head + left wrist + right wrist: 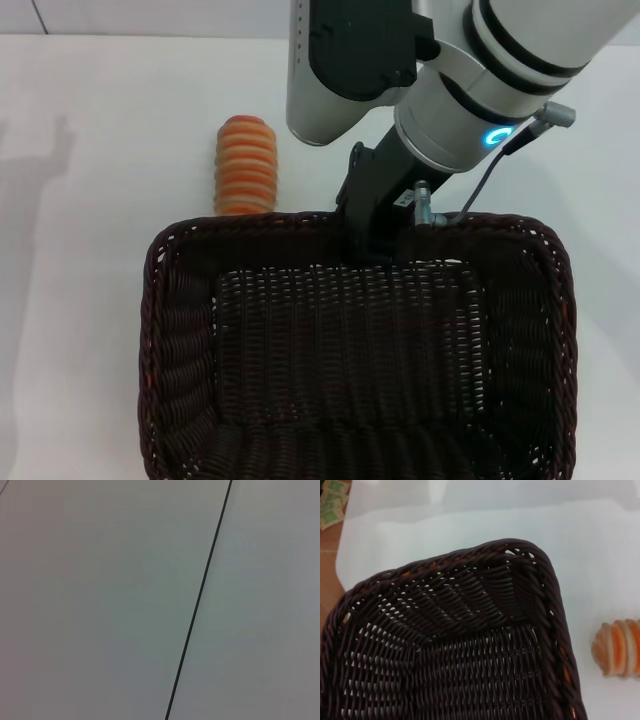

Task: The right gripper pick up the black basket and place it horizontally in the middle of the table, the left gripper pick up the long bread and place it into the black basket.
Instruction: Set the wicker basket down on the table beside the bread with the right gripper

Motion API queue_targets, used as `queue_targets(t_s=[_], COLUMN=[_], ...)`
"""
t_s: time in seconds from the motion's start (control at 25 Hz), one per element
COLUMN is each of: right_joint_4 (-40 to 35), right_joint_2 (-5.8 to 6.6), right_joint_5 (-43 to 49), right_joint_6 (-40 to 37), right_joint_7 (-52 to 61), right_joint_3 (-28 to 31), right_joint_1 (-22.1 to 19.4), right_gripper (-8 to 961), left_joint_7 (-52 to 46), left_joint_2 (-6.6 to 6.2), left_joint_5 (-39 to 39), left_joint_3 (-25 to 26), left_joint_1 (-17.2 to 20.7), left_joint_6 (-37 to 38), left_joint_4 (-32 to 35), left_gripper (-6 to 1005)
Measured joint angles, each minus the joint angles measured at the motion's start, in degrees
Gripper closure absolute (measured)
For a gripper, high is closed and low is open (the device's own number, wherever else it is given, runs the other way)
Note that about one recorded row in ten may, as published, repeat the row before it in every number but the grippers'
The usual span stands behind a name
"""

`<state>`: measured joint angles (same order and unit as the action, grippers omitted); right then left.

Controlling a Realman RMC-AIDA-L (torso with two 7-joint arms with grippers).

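Right gripper [385,240] at far rim of black basket [190,330], apparently pinching rim. Long bread [246,166] on table [90,200] just beyond basket's far-left corner.

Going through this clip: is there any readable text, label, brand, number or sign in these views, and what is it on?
No readable text in any view.
Glowing blue ring mark on the right arm: a light, not lettering.
Green packets at the table edge, right wrist view: any print is too small to read.
Black basket and long bread: no labels visible.
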<state>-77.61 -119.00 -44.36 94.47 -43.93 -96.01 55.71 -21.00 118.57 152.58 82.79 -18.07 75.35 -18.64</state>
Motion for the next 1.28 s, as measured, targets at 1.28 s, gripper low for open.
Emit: queue_targets(t_s=[1.28], right_joint_4=[1.4], right_joint_2=[-0.08], right_joint_5=[10.0], right_joint_6=[-9.0], right_joint_7=[5.4], right_joint_3=[-4.5], right_joint_1=[0.4], right_gripper=[523], left_joint_7=[-1.5], left_joint_2=[-0.11], left_joint_5=[0.0], left_joint_3=[-0.2], left_joint_1=[0.5], left_joint_6=[1.5], left_joint_4=[0.1], left_gripper=[216])
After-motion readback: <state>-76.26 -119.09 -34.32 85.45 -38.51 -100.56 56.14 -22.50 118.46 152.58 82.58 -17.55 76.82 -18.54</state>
